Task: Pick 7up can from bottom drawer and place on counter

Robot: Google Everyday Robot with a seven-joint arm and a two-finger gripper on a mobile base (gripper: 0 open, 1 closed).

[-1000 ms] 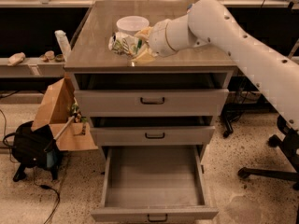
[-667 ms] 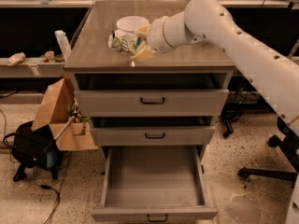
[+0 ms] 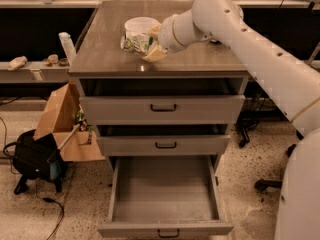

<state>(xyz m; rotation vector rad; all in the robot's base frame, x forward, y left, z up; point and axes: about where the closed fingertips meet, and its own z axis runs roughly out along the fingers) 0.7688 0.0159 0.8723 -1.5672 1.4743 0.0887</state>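
Note:
The 7up can (image 3: pixel 136 40), pale with green markings and dented, is on or just above the counter (image 3: pixel 200 59) near its middle. My gripper (image 3: pixel 151 43) is at the can's right side, shut on the can, with a yellowish fingertip (image 3: pixel 154 54) showing below it. My white arm reaches in from the right. The bottom drawer (image 3: pixel 165 229) is pulled fully out, and its inside shows nothing in it.
Two shallower drawers (image 3: pixel 162 107) sit above the bottom one. A cardboard box (image 3: pixel 59 118) and a black bag (image 3: pixel 31 159) lie on the floor at the left. A chair base (image 3: pixel 270 184) stands at the right. A white bottle (image 3: pixel 66 45) stands left of the cabinet.
My gripper and the can have shifted slightly right and farther back over the counter. The drawers have not moved.

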